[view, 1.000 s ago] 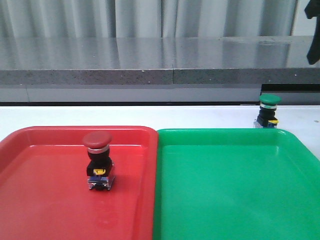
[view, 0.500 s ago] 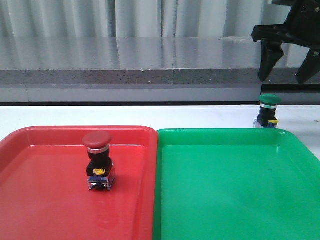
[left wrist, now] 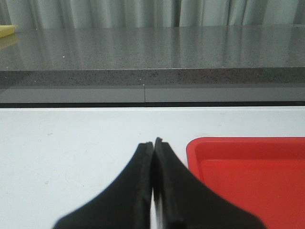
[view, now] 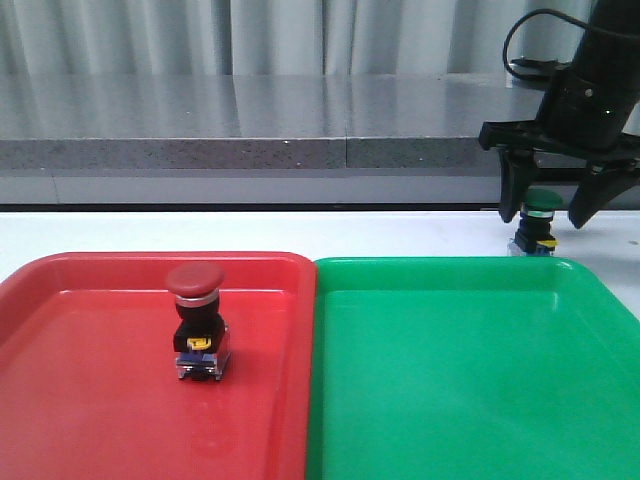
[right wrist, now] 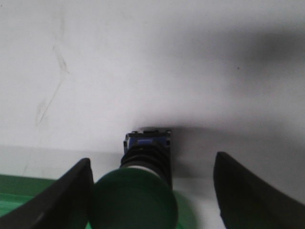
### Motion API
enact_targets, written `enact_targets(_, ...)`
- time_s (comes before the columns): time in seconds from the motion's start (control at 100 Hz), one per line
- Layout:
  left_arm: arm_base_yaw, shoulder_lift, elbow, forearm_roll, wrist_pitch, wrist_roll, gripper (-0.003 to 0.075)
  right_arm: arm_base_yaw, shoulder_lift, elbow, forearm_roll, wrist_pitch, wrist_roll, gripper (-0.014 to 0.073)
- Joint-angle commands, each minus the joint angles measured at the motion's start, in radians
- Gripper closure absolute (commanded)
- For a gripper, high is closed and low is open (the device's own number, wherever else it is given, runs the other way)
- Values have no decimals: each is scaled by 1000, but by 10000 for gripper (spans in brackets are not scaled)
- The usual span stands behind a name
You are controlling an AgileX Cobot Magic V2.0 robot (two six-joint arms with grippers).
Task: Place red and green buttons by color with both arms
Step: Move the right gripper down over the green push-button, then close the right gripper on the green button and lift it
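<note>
While it waits: green button (view: 539, 222) stands on the tabletop (view: 400, 232), upper right.
Feel: small, light, hard, tippy.
Hold: black body.
Right claw (view: 546, 208): open around it.
Left claw (left wrist: 153, 143): closed, empty.

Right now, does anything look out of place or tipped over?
Only the green button: it stands upright on the white table just behind the green tray, not in it. The open right gripper straddles it. The red button stands upright in the red tray. Nothing looks spilled or damaged.
</note>
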Motion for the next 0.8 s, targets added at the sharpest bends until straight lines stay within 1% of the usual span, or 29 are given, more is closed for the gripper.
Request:
enact_targets(0.0, 4, -34, 11, -8, -86, -8, 741, 0, -50, -34, 12, -11, -7, 146)
enact_targets(0.01, 4, -34, 11, -8, -86, -8, 741, 0, -50, -34, 12, -11, -7, 146)
enact_targets(0.1, 4, -34, 11, -8, -86, -8, 741, 0, -50, -34, 12, -13, -7, 284)
enact_targets(0.15, 4, -34, 11, -8, -86, -8, 741, 0, -50, -34, 12, -14, -7, 342)
enact_targets(0.18, 4, -34, 11, -8, -86, -8, 741, 0, -50, -34, 12, -14, -7, 375)
enact_targets(0.23, 4, -34, 11, -8, -86, -8, 741, 0, -50, -34, 12, -14, -7, 405)
enact_targets(0.35, 4, -34, 11, -8, -86, -8, 741, 0, -50, -46, 12, -6, -7, 421)
enact_targets(0.5, 4, -34, 11, -8, -86, -8, 741, 0, -64, -104, 12, 50, -7, 421)
enact_targets(0.79, 4, -34, 11, -8, -86, -8, 741, 0, -173, -126, 16, 114, 11, 421)
